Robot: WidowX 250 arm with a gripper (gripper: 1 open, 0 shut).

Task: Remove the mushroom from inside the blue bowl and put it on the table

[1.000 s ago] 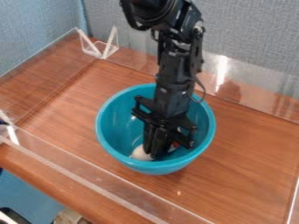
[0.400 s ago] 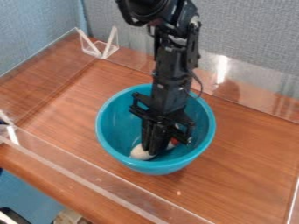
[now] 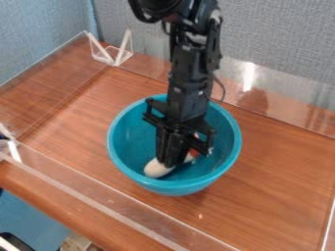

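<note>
end effector [image 3: 178, 157] clenched, seemingly on mushroom [image 3: 163, 168] (cap hidden) | inside blue bowl [image 3: 128, 137] | acrylic walls [image 3: 78, 191] around

Teal-blue bowl [image 3: 131, 137] on reddish-brown grained table [image 3: 78, 98]

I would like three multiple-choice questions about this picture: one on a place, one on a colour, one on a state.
1. Where is the mushroom?
A. on the table
B. inside the bowl
C. on the acrylic wall

2. What colour is the bowl?
A. teal-blue
B. red
C. yellow

3. How is the pincer?
A. shut, down in the bowl
B. wide open above the table
C. out of view

Key: 1 B, its white stem shows at the bowl's bottom; 2 A, the rim is teal-blue; 3 A, the fingers sit together beside the mushroom.
</note>
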